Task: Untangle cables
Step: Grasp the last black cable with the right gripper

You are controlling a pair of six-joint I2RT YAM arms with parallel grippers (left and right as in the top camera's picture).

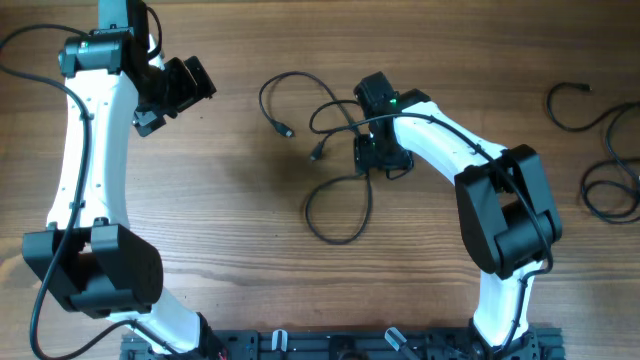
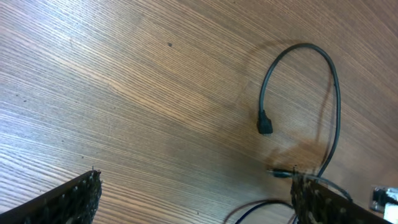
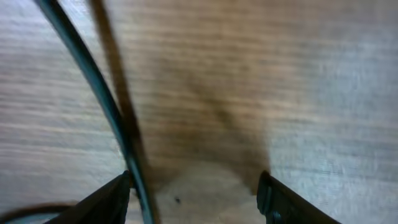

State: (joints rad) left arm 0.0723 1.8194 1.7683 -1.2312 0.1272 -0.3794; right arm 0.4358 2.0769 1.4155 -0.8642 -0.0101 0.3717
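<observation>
The thin black cables [image 1: 287,131] are sprawled in loops mid-table on the brown wooden table [image 1: 240,200]. The right gripper [image 1: 380,158] is set low over them, fingers parted, one strand just beside one finger [image 3: 109,199]. The left gripper [image 1: 188,86] is held wide apart, far left, touching nothing.

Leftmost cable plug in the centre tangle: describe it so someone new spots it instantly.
On the wood-grain table, find the tangle of thin black cables at centre, not the separate black cords at the right edge. From its top-left an open loop curls round; the small black plug ending it lies furthest left, a second plug sitting lower right of it.
</observation>
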